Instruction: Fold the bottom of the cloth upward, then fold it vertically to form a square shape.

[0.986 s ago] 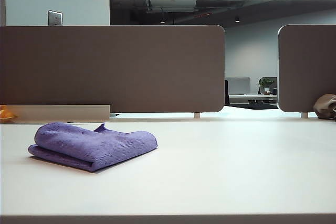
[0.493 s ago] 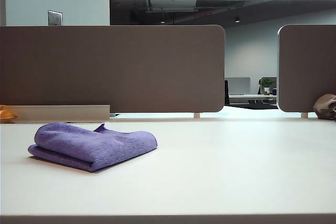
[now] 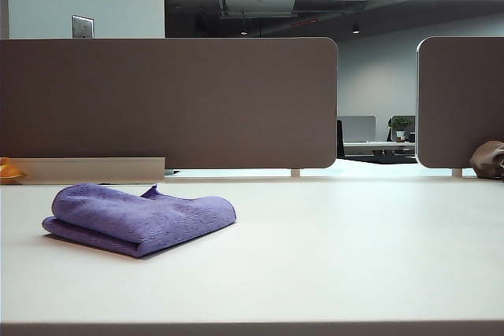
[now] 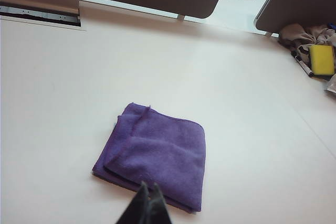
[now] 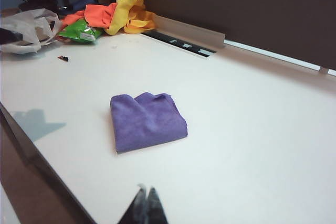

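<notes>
From the exterior view you see neither end effector; the cloth [image 3: 140, 219] lies folded on the pale surface [image 3: 339, 249], toward the left of the view, with a rounded fold along its left side and a small corner sticking up at the back edge; grey divider panels [image 3: 169, 102] stand behind it; a small orange thing [image 3: 9, 170] shows at the far left edge and a small brown lumpy thing [image 3: 488, 159] at the far right edge, both well apart from the cloth.

From the left wrist view your left end effector [image 4: 147, 207] is clenched, its dark fingertips pressed together with nothing between them; the cloth [image 4: 153, 155] lies just ahead of the tips and below them, a near-square folded stack with the upper layer set slightly off from the lower; whether the tips touch it you cannot tell; a yellow sponge [image 4: 321, 59] sits far ahead of the end effector and off to one side, beside crumpled brown material [image 4: 297, 34].

From the right wrist view your right end effector [image 5: 145, 202] is likewise clenched and holds nothing; the cloth [image 5: 147, 120] lies ahead of it, clearly apart, flat on the surface [image 5: 252, 124]; well beyond the cloth you see orange and yellow fabric [image 5: 113, 17], a green packet [image 5: 80, 31] and a white plastic bag [image 5: 26, 27] heaped near the surface's far corner.
</notes>
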`<state>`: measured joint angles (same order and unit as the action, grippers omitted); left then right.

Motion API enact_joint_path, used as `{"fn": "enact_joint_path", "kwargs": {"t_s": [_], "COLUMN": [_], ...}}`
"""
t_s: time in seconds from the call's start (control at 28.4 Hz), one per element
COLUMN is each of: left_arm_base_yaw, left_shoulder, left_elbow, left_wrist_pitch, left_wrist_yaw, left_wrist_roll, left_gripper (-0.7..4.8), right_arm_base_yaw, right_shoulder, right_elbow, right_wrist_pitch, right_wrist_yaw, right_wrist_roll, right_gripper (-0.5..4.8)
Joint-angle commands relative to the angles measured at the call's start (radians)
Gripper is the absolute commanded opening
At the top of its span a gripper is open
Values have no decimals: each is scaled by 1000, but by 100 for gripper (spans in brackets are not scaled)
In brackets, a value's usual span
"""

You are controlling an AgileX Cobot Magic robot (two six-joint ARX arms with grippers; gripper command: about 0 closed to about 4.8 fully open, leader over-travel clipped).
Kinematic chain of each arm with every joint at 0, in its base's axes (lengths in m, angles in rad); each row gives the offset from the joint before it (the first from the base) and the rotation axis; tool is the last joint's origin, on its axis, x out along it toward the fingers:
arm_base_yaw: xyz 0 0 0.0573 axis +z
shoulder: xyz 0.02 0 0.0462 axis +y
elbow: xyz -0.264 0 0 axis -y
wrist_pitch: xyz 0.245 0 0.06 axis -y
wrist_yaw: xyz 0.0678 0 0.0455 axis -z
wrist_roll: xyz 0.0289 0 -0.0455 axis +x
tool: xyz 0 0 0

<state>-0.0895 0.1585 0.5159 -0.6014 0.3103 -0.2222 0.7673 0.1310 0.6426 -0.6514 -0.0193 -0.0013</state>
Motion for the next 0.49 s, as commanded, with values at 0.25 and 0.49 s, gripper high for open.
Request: {"fn": "enact_joint_path", "kwargs": {"t_s": [0.25,0.49], "left_arm_base_yaw": [1,1], "left_shoulder": [0,0], "left_elbow": [2,2], "left_wrist_pitch": [14,14], "left_wrist_yaw": [0,0], "left_wrist_roll": [-2,-2], "left_gripper": [-5,-5], "right_arm_base_yaw": [-1,-2], "right_shoulder": [1,0], "right_elbow": [-63,-63], "right_wrist_pitch": [133,125], "right_wrist_yaw": [16,23], "right_wrist_roll": [-3,-3], "right_gripper": [0,0]}}
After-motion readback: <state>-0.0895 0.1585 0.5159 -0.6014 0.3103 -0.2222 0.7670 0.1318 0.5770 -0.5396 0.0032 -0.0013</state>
